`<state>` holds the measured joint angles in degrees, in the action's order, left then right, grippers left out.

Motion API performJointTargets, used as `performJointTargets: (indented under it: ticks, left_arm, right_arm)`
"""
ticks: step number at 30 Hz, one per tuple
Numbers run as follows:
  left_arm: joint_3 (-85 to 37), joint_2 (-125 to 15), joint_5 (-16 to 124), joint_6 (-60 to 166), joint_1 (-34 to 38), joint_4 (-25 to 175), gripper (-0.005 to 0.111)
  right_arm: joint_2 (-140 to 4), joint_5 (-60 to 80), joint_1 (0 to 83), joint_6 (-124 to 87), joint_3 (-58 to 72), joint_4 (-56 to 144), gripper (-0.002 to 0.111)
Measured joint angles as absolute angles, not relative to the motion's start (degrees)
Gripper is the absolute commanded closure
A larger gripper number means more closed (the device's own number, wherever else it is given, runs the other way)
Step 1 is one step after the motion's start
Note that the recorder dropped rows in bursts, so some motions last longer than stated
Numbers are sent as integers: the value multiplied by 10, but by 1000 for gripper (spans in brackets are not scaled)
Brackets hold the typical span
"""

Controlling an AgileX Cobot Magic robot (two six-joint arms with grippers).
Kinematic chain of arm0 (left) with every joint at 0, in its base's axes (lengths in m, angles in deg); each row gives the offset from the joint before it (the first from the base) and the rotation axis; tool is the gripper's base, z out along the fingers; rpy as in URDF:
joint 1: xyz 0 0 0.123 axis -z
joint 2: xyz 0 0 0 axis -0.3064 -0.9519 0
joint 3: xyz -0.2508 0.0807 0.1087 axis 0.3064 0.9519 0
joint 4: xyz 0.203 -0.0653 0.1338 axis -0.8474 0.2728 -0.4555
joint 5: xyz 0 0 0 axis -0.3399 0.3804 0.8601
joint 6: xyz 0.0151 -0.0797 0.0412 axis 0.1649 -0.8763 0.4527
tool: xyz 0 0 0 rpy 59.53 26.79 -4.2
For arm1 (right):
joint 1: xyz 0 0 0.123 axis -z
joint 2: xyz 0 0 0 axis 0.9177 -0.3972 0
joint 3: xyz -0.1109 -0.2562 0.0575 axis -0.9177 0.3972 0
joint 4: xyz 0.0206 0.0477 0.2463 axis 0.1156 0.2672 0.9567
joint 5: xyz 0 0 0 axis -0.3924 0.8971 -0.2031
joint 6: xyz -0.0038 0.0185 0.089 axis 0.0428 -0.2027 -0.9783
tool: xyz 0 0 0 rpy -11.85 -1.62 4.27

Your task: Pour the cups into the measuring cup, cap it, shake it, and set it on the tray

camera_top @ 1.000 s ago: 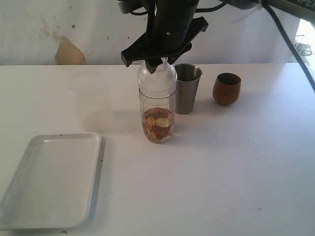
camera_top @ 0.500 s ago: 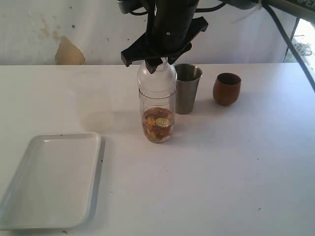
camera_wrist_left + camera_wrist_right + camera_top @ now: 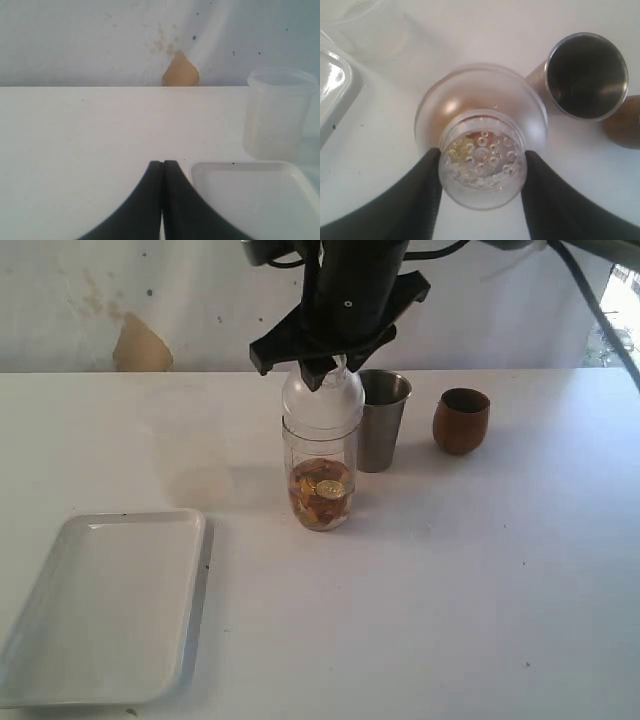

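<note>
The measuring cup [image 3: 320, 485] stands upright mid-table with orange and yellow pieces in its bottom. A clear dome lid [image 3: 322, 398] sits on its mouth. My right gripper [image 3: 322, 368] comes down from above and is shut on the lid's narrow top neck [image 3: 482, 172], one finger on each side. The steel tumbler [image 3: 381, 420] stands just right of the measuring cup, and the wooden cup [image 3: 461, 420] farther right; both are upright. The white tray [image 3: 110, 600] lies at the front left. My left gripper [image 3: 162, 165] is shut on nothing, held up near the tray [image 3: 250, 200].
A translucent plastic container [image 3: 277, 115] stands behind the tray's far corner, and the same container [image 3: 370, 25] shows in the right wrist view. The steel tumbler [image 3: 585, 75] looks empty from above. A wall with a tan patch [image 3: 140, 345] runs behind the table.
My right gripper and the lid have shifted very slightly to the right over the measuring cup. Nothing else has moved.
</note>
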<state>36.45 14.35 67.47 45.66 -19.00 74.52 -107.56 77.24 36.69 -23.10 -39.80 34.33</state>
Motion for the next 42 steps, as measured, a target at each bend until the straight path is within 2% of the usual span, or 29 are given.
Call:
performJointTargets:
  ticks: [9,42]
  left_arm:
    - [364,143,675,457,-190,745,107]
    - [364,143,675,457,-190,745,107]
  right_arm:
    - [-1038,788,367,-228,-398,342,108]
    - [-1060,789,367,-238,-398,380,108]
